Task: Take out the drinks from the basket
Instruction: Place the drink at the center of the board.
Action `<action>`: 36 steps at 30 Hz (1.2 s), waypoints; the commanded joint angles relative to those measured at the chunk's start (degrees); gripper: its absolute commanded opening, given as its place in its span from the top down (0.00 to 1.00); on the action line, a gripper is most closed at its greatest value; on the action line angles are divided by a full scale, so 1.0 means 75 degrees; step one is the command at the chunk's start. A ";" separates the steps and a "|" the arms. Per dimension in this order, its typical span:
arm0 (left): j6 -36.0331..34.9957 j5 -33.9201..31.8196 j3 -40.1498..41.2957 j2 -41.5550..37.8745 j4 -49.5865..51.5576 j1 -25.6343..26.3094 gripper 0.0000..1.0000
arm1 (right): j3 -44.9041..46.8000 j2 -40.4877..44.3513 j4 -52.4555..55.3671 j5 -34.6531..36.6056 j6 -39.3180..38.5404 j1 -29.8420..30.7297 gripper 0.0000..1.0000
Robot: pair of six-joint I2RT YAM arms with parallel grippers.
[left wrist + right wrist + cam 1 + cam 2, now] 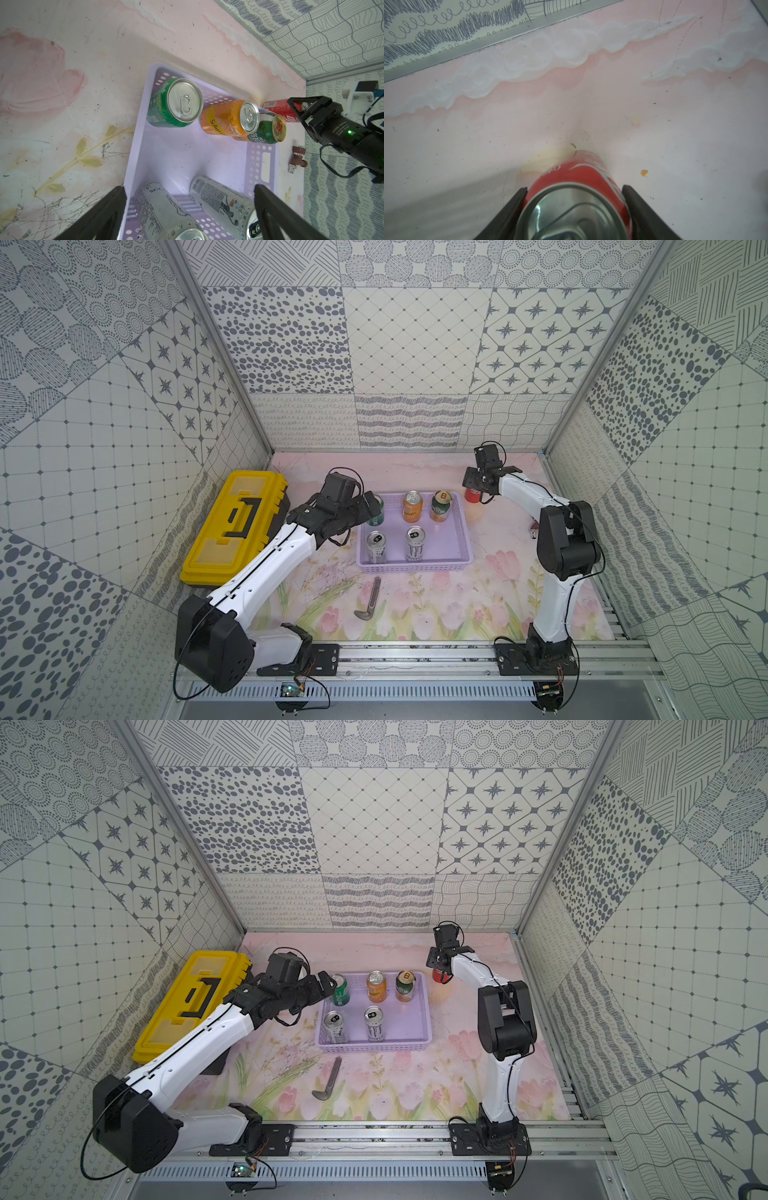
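The right gripper (574, 188) clamps its fingers on the upright red can (577, 170), just right of the basket (415, 568). The left gripper (190, 187) hovers by the far-left green can (164, 108), fingers wide apart.

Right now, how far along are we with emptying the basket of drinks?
Done: the red can stands on the table outside the lavender basket. In hand: the right tool is closed around that can, not yet released. The left tool hangs open by the green can, empty. Left: five cans inside, namely the green one, the orange can, the dark green can and two silver cans.
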State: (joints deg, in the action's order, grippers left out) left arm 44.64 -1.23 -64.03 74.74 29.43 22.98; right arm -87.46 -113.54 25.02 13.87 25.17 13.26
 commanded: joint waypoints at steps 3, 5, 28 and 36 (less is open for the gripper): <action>-0.0263 -0.0070 -0.0088 -0.0004 0.0142 0.0053 0.00 | -0.0147 0.0213 -0.0470 -0.0020 0.0306 -0.0021 0.16; -0.0289 -0.0068 -0.0102 -0.0002 0.0141 0.0063 0.00 | -0.0161 0.0283 -0.0476 -0.0033 0.0329 -0.0033 0.14; -0.0926 -0.0684 -0.0323 -0.0150 0.2099 0.0769 0.03 | 0.1849 0.3095 -0.0826 0.0679 -0.0413 0.1209 0.08; -0.0880 -0.1058 -0.0034 0.0172 0.2170 0.1353 0.08 | 0.2594 0.3694 -0.0937 0.0636 -0.0415 0.1526 0.08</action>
State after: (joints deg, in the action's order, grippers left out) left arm 39.40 -6.33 -65.25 74.89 42.63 31.42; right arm -69.38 -87.68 20.51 17.52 22.90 24.38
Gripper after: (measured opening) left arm 0.924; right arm 0.924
